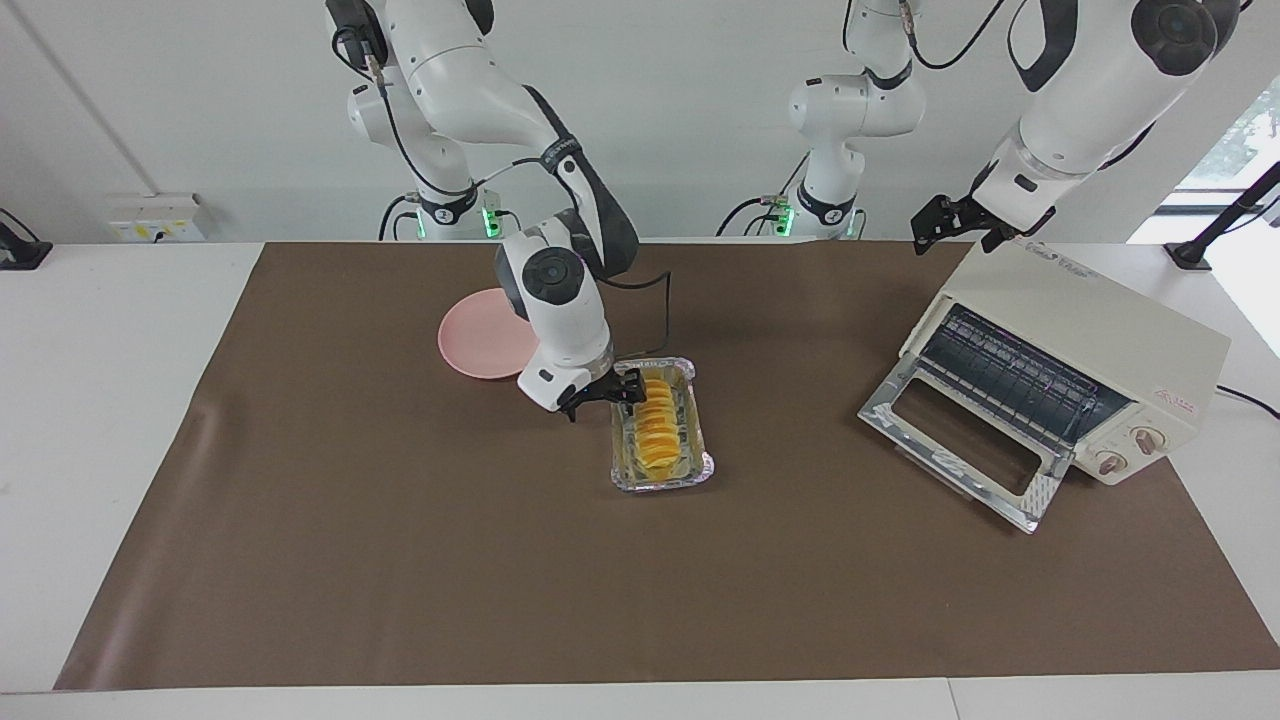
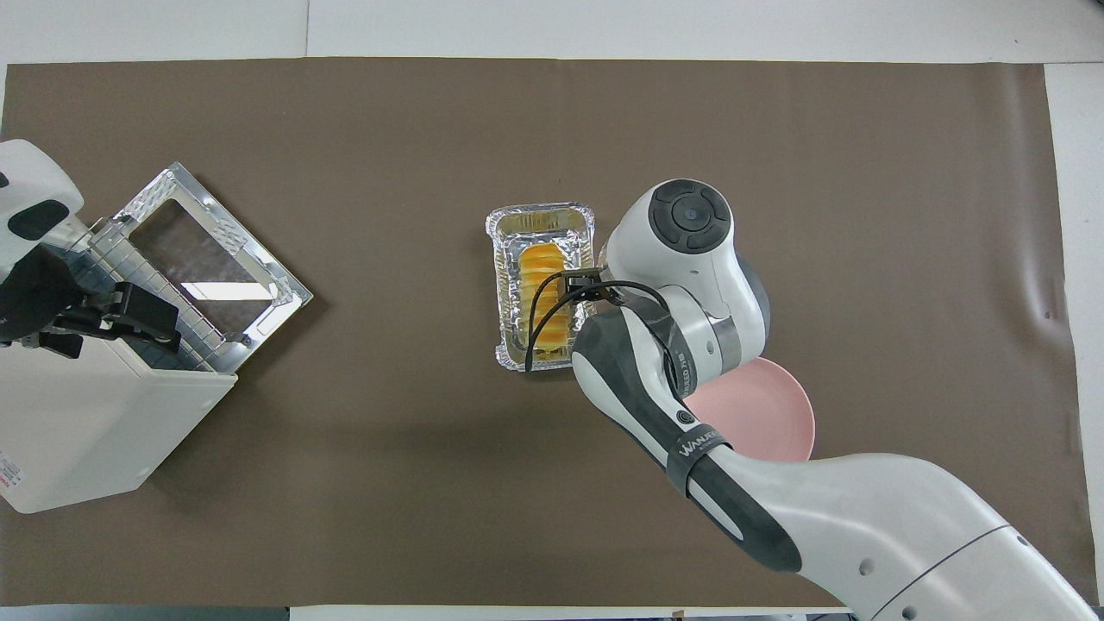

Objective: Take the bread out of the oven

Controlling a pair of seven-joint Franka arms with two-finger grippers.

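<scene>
The bread (image 1: 655, 425) (image 2: 545, 276), a ridged golden loaf, lies in a silver foil tray (image 1: 660, 483) (image 2: 539, 216) in the middle of the brown mat, outside the oven (image 1: 1080, 330) (image 2: 86, 431). The oven's glass door (image 1: 960, 440) hangs open and its wire rack is bare. My right gripper (image 1: 605, 395) is low at the tray's long side, open, with one finger by the loaf's long side. In the overhead view its wrist hides most of it. My left gripper (image 1: 950, 225) (image 2: 129, 315) hangs open over the oven's top, holding nothing.
A round pink plate (image 1: 480, 335) (image 2: 768, 414) lies nearer the robots than the tray, toward the right arm's end, partly under the right arm. A black cable loops from the right arm's wrist over the tray. The oven stands at the left arm's end.
</scene>
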